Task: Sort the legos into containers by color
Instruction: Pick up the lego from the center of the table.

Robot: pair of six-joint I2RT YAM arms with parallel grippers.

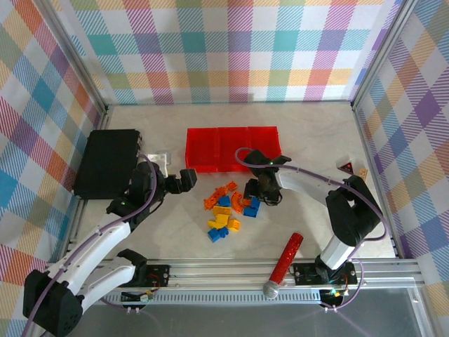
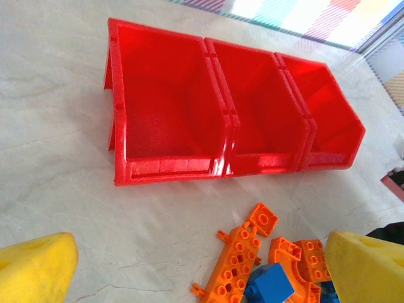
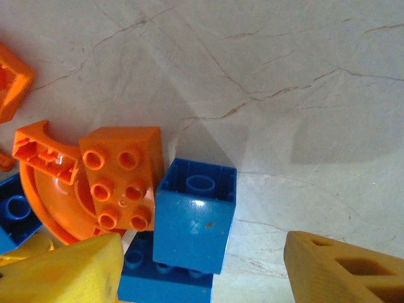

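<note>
Right gripper (image 3: 202, 249) stands half open over the legos (image 1: 228, 207), its fingers (image 3: 69, 271) straddling a blue brick (image 3: 196, 218) without touching it, so nothing is held. The brick sits nearer this finger than the other. I judge that the closer pad would meet it first and shove or twist it rather than clamp it square. A second blue brick (image 3: 164, 284) lies just under the gripper, and the first seems to rest on it. If the two are stuck together, both could come up, or the lower one could drop off on the way. A tilted orange brick (image 3: 123, 180) touches the blue brick's side just ahead of the nearer finger. That pad could snag it, and an orange piece might ride along into the wrong bin. Across the legos from this gripper, the left gripper (image 1: 186, 180) hangs wide open and empty, close enough to be clipped if the carry swings its way. Beyond both grippers the bins (image 2: 170, 167) stand in a joined row, all three empty. They look alike, so a release near a shared wall could land the brick in the wrong one.
</note>
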